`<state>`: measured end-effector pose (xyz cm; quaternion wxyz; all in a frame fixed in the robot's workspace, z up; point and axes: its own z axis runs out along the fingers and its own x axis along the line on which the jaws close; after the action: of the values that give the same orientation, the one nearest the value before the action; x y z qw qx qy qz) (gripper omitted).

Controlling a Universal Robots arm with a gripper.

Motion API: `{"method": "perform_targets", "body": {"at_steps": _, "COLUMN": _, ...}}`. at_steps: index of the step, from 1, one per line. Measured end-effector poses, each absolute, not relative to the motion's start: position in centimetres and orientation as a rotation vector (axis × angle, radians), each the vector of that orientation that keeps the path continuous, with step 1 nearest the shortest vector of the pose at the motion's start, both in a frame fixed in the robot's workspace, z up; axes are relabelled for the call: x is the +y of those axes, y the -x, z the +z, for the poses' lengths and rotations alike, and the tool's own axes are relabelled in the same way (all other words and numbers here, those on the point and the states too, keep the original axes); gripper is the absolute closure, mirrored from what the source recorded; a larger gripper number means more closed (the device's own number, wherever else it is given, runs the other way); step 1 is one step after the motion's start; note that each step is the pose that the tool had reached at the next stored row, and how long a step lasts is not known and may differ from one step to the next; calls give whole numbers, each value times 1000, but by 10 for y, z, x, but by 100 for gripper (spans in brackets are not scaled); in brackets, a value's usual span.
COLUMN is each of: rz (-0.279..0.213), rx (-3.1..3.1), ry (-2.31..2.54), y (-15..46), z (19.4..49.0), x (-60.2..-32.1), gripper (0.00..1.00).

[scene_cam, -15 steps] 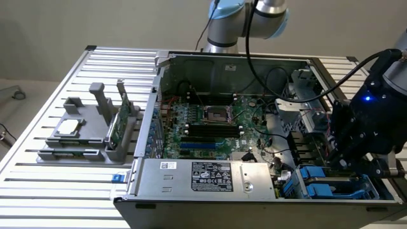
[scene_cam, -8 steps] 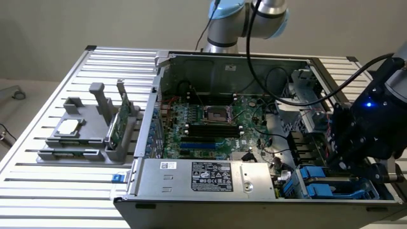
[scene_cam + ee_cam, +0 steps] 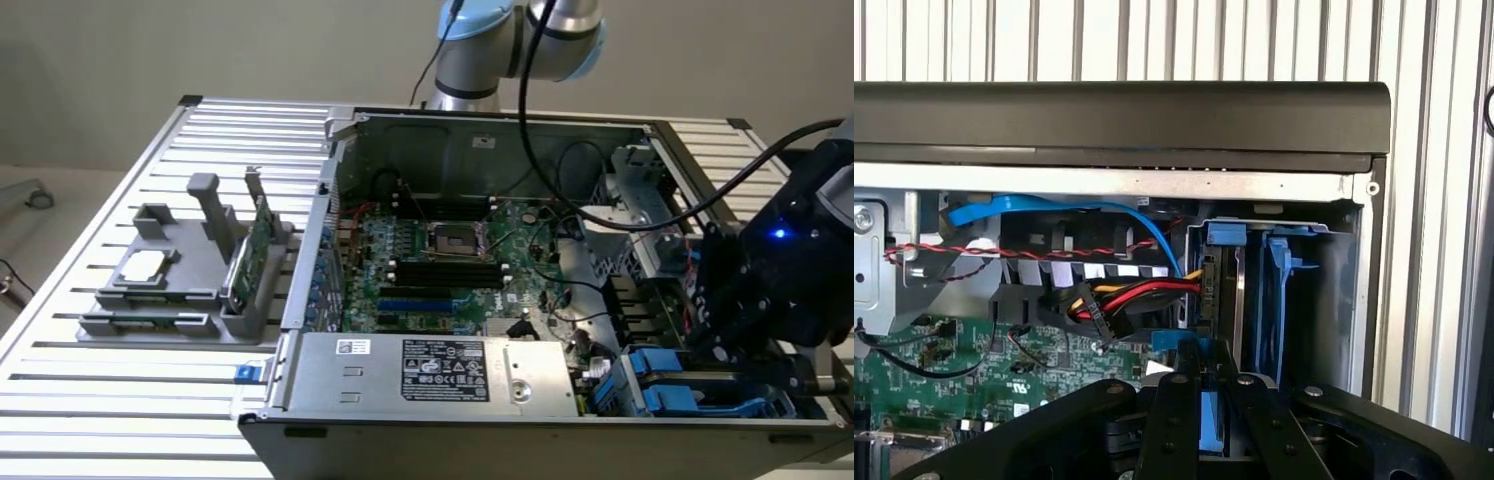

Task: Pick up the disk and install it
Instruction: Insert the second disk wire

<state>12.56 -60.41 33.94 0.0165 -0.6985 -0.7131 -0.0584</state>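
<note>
The disk (image 3: 1206, 415) sat with its blue carrier clamped between the gripper (image 3: 1204, 400) fingers, down in the blue-railed drive bay (image 3: 1269, 290) at the case's (image 3: 534, 440) corner. Risk: a slight tilt could've jammed its rails, or snagged the nearby cables (image 3: 1144, 295).

1. This looks like a robotics lab or test bench set up for computer assembly.
2. An opened desktop computer case (image 3: 534, 270) lies on a ribbed aluminium table (image 3: 120, 390), its motherboard (image 3: 441, 270) and cabling bare.
3. On the exterior view's left, a grey moulded fixture (image 3: 187, 270) stands with parts slotted in it.
4. At the far side, a robot arm base (image 3: 514, 40) rises against a plain beige wall (image 3: 200, 50).
</note>
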Motion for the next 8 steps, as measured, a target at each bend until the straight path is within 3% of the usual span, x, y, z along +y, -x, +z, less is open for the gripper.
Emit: {"method": "perform_targets", "body": {"at_steps": 8, "rz": -220, "rx": -2196, "ry": 2153, "y": -126, "z": 335, "x": -610, "gripper": 84}}
